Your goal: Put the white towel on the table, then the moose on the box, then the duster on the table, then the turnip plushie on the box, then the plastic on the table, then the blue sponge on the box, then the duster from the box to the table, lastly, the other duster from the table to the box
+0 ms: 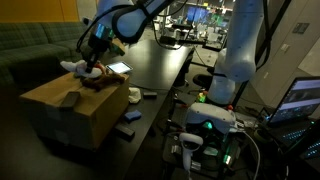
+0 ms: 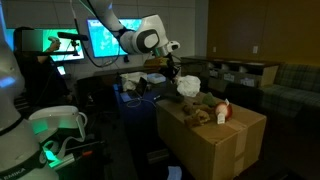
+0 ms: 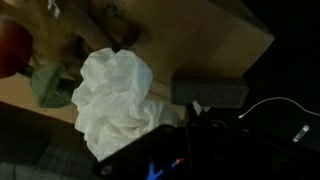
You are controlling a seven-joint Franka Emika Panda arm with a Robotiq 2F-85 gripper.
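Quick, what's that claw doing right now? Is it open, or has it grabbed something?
Gripper: fingers closed, apparently clamped on the white towel just above the box.

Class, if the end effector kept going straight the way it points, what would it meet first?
Most likely the white towel, bunched right in front of the shut end effector at the box edge; whether they already touch is unclear.

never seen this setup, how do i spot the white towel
Find the big brown cardboard box beside the black table. Over its top, the claw pinches the white towel. It's the only white, crumpled cloth among brownish plush toys.
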